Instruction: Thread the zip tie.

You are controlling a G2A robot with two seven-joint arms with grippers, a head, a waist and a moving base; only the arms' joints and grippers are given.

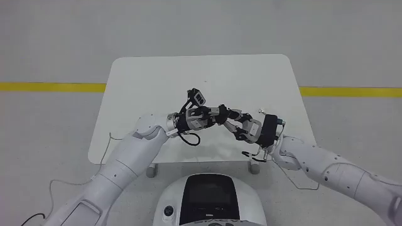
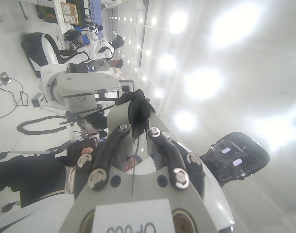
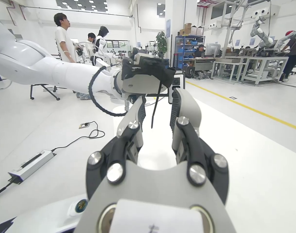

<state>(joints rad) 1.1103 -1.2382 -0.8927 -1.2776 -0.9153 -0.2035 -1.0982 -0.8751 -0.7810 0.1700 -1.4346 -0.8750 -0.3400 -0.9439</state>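
Observation:
A thin black zip tie (image 3: 155, 107) hangs from my left gripper (image 3: 162, 73), which is shut on its upper end with black-wrapped fingertips. In the left wrist view the strap (image 2: 133, 170) runs from the shut left gripper (image 2: 136, 105) back toward the wrist. My right gripper (image 3: 157, 105) is open, and the strap's free tail hangs between its two fingers (image 3: 184, 103) without touching either. In the top view both grippers meet above the table's front middle, the left gripper (image 1: 212, 115) tip to tip with the right gripper (image 1: 228, 122).
The white table (image 1: 157, 81) lies bare below the arms, with open surface behind and to both sides. Yellow floor lines (image 1: 50, 86) run past it. A cable and a power strip (image 3: 31, 163) lie on the floor.

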